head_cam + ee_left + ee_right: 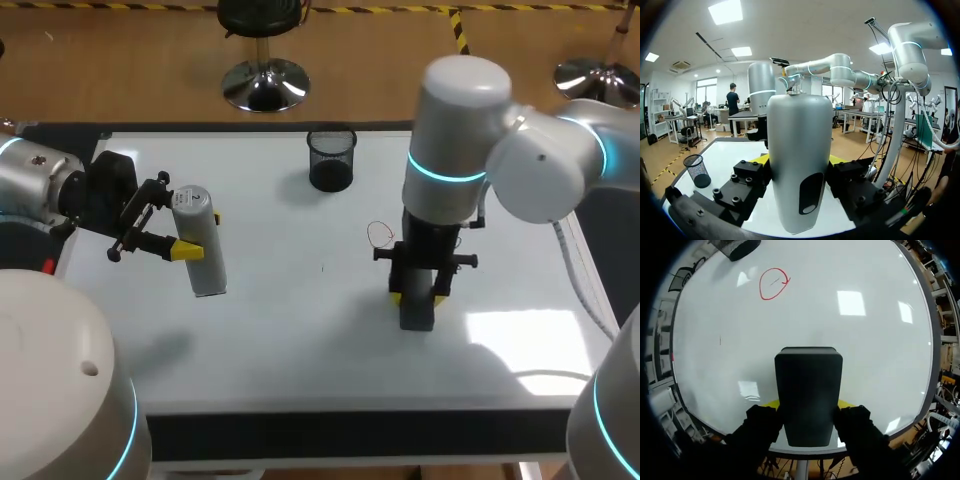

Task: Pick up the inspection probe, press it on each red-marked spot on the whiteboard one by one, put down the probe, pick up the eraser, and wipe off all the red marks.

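The inspection probe, a grey cylinder with a dark slot, hangs over the left part of the whiteboard. My left gripper is shut on it; in the left wrist view the probe stands upright between the yellow tips. The black eraser is gripped by my right gripper right of the board's middle. In the right wrist view the eraser points toward a red circle, which lies well ahead of it. That red circle sits just left of my right wrist. Whether the eraser touches the board I cannot tell.
A black mesh cup stands at the back middle of the board, beyond the red circle. A tiny dark tick marks the board's middle. Open white surface lies between the two grippers and along the front edge.
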You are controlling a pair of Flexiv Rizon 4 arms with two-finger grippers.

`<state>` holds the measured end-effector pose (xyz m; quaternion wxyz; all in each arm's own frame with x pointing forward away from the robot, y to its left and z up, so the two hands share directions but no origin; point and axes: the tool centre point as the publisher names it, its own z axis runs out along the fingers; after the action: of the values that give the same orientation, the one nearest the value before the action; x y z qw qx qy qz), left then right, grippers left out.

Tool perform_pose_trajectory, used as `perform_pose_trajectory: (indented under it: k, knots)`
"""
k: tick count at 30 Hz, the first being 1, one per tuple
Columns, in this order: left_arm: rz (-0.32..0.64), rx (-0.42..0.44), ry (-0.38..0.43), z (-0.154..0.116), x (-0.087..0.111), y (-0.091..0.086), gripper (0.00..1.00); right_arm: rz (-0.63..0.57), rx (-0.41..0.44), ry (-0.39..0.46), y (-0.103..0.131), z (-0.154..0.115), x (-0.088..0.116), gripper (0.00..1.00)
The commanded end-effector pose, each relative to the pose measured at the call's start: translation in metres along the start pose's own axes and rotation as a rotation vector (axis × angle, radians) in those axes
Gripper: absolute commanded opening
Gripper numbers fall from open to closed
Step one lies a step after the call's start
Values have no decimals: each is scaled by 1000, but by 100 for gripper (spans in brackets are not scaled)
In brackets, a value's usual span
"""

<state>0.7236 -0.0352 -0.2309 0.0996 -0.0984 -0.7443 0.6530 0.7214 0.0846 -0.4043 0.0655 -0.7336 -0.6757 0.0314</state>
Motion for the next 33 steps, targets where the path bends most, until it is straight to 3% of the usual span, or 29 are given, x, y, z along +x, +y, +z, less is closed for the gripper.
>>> perform_pose_trajectory:
  k: [1, 12, 18, 26, 33]
  knots:
    - [2, 0, -2, 0, 1, -1, 0, -19, 8, -4, 4, 4, 15, 0]
    - [2, 0, -2, 0, 1, -1, 0, -91, 19, 24, 2, 12, 48, 0]
    - [2, 0, -2, 0, 1, -1, 0, -109, 35, 28, 3, 20, 54, 0]
    - [2, 0, -2, 0, 1, -1, 0, -107, 51, 24, 5, 27, 46, 0]
    - [2, 0, -2, 0, 1, -1, 0, -74, 52, 18, 5, 27, 25, 0]
